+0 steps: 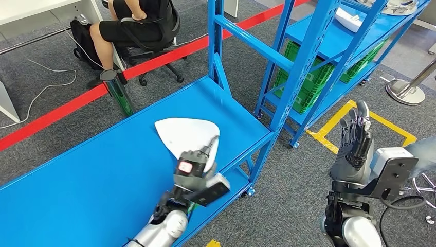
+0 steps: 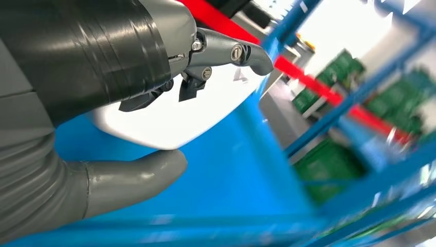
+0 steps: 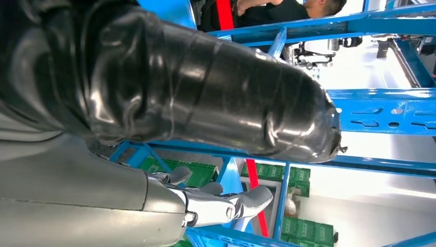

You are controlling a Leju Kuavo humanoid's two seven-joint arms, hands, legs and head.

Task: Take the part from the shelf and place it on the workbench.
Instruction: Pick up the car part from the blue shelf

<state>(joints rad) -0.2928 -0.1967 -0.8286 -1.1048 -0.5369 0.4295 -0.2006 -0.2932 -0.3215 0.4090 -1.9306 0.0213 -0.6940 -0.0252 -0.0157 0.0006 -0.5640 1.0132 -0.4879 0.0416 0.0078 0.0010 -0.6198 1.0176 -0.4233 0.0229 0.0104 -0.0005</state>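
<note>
The white part (image 1: 186, 135) lay flat on the blue workbench (image 1: 92, 180), close to its right end edge and near the front corner. The left hand (image 1: 198, 167) rested over the part's near edge. The left wrist view showed the thumb (image 2: 134, 177) beside the part (image 2: 175, 121) and the fingers (image 2: 231, 51) apart above it, gripping nothing. The right hand (image 1: 356, 139) was raised over the floor beside the blue shelf (image 1: 329, 46), its fingers straight and holding nothing.

A white part (image 1: 186, 135) is seen on a plain blue workbench (image 1: 92, 180), green crates (image 1: 303, 82) in the blue shelf (image 1: 329, 41), and a red stripe (image 1: 56, 116) across grey floor (image 1: 293, 195).
</note>
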